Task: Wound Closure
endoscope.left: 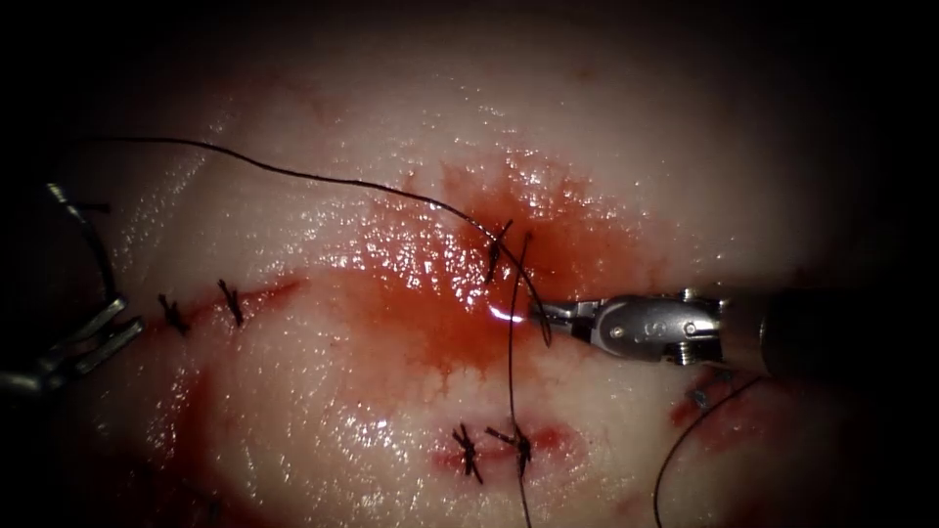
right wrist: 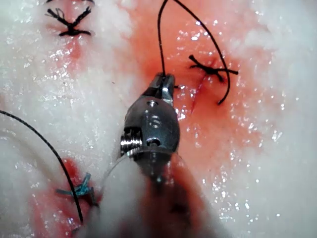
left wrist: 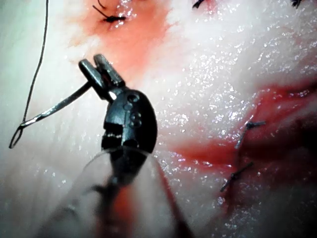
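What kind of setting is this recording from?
Most likely a bench suturing practice setup. A slab of tissue carries several tied stitches and red fluid. The left tool holds the curved needle near the end away from the thread, off the tissue; the right tool grips the thread.

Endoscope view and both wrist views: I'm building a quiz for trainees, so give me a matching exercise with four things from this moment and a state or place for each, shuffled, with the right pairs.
Things:
1. left tool
2. right tool
3. needle
4. red fluid

States or places:
A. pooled on the tissue around the middle of the cut
B. jaws shut on the thread next to a finished stitch
C. jaws shut on the needle near one end of its curve
D. clear of the tissue, thread trailing from its free end

Pairs: 1-C, 2-B, 3-D, 4-A
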### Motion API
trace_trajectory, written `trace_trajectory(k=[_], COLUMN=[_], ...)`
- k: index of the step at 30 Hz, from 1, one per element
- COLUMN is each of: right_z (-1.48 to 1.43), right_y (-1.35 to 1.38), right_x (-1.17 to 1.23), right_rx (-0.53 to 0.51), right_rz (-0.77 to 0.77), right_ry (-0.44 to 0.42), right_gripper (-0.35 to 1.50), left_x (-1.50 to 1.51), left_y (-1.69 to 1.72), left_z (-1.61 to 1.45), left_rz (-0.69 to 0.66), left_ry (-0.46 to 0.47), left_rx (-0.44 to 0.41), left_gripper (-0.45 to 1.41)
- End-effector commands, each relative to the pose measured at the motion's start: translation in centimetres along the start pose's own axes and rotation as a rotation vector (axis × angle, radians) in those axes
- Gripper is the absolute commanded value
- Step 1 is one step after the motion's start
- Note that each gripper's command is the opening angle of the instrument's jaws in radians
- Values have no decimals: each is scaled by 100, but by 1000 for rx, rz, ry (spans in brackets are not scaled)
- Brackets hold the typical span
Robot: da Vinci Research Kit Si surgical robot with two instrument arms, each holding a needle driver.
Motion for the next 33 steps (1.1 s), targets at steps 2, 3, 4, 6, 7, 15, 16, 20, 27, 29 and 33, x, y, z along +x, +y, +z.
trace_trajectory(k=[2,3,4,6,7,15,16,20,27,29,33], right_z=[-15,-21,-27,-38,-42,-64,-66,-80,-84,-79,-72], right_y=[-26,-32,-37,-52,-58,-126,-134,-184,-217,-223,-206], right_x=[8,12,15,24,28,75,81,130,172,181,182], right_rx=[21,27,28,39,45,157,169,241,297,310,296], right_rz=[-6,-8,-11,-10,-12,0,-3,-28,-35,-33,9], right_ry=[5,5,5,10,14,53,57,94,125,131,160], right_gripper=[-35,-35,-35,-35,-35,-35,-35,-35,-35,-35,34], left_x=[-9,-10,-12,-14,-15,-20,-20,-21,-21,-21,-22], left_y=[6,7,8,9,10,11,11,9,9,9,9], left_z=[12,14,17,22,25,33,32,29,28,28,28], left_rz=[0,1,1,1,1,0,0,0,0,0,0], left_ry=[2,2,-1,1,2,1,1,3,2,3,4], left_rx=[-6,-9,-10,-14,-17,-23,-23,-25,-24,-25,-26], left_gripper=[-45,-45,-45,-45,-45,-45,-45,-45,-45,-45,-45])
